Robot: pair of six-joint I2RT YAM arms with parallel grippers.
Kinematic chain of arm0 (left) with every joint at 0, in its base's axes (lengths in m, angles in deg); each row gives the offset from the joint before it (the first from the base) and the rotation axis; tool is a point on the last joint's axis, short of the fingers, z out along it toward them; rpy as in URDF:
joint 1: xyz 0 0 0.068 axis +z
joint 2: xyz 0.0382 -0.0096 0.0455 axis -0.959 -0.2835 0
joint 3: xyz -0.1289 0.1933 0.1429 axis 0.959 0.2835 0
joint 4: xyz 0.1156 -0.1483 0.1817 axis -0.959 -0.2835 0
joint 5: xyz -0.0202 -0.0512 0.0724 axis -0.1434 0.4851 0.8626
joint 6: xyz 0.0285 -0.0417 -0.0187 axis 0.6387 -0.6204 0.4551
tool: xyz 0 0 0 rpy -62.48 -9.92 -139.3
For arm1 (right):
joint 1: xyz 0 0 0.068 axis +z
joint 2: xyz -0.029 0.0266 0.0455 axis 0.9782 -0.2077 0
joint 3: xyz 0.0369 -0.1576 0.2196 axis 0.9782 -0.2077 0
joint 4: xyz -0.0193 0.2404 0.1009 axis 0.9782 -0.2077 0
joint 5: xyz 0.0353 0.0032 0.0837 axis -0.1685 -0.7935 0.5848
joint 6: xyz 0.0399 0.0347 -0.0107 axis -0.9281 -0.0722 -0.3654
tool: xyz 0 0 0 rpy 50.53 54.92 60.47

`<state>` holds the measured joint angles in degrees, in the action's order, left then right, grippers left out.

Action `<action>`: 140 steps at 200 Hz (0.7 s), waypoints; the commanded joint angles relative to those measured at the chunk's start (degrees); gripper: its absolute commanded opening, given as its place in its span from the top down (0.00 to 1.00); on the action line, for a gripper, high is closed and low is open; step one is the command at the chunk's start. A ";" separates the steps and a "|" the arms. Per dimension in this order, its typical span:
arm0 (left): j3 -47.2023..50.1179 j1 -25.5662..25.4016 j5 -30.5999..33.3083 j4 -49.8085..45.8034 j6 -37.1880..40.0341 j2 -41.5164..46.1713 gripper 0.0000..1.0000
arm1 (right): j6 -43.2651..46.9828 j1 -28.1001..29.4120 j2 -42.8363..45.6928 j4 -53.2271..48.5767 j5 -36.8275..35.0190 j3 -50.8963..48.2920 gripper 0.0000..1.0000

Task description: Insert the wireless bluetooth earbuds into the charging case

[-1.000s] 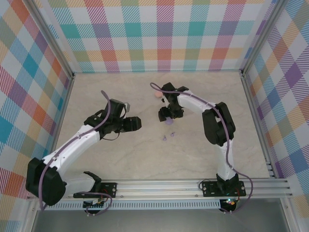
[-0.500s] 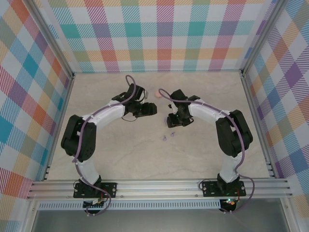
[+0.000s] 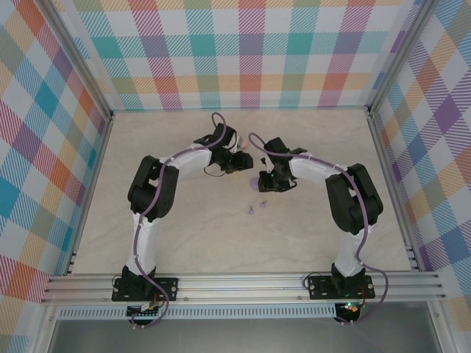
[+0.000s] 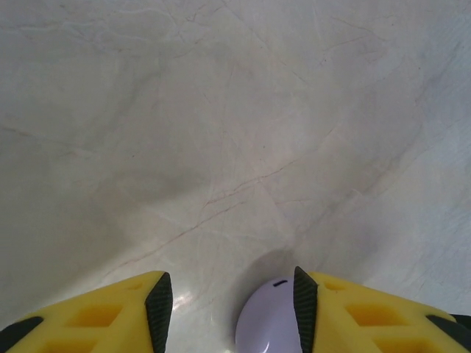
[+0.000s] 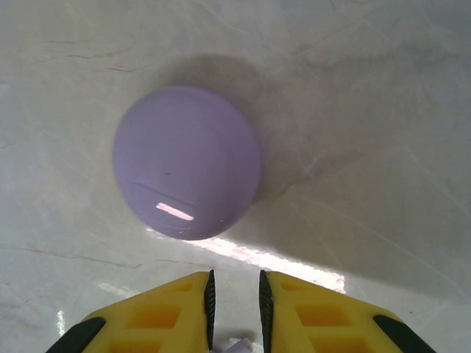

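Observation:
A round lilac charging case [image 3: 255,182] lies on the table between my two grippers. In the right wrist view the closed charging case [image 5: 186,162] lies just ahead of my right gripper [image 5: 235,294]. Its jaws are part shut on nothing, with a small lilac earbud [image 5: 241,346] on the table beyond them. My left gripper [image 4: 232,294] stands open. A lilac rounded case [image 4: 268,327] lies beyond its right pad [image 4: 301,305] and apart from the left one. Both lilac earbuds [image 3: 251,210] [image 3: 263,204] lie loose nearer the arms' bases. From above, the left gripper [image 3: 246,163] and right gripper [image 3: 263,182] almost meet.
Pale marbled table [image 3: 184,235] inside checkered walls, with aluminium rails [image 3: 243,283] at the near edge. Both arms arch over the table's middle, with open floor to the left, right and front.
The left arm swung from the left side to the centre beside the lilac case and its jaws narrowed. The right gripper shifted slightly right and partly closed.

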<state>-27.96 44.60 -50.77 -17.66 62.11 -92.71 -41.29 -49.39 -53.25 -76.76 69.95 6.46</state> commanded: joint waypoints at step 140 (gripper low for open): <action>1.46 -1.46 -1.44 -6.39 2.21 -0.12 0.68 | -1.73 -1.39 -6.82 -1.87 -0.83 6.80 0.75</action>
<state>-29.84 43.92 -53.26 -20.35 63.16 -96.32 -43.00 -50.35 -58.19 -78.55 69.95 11.31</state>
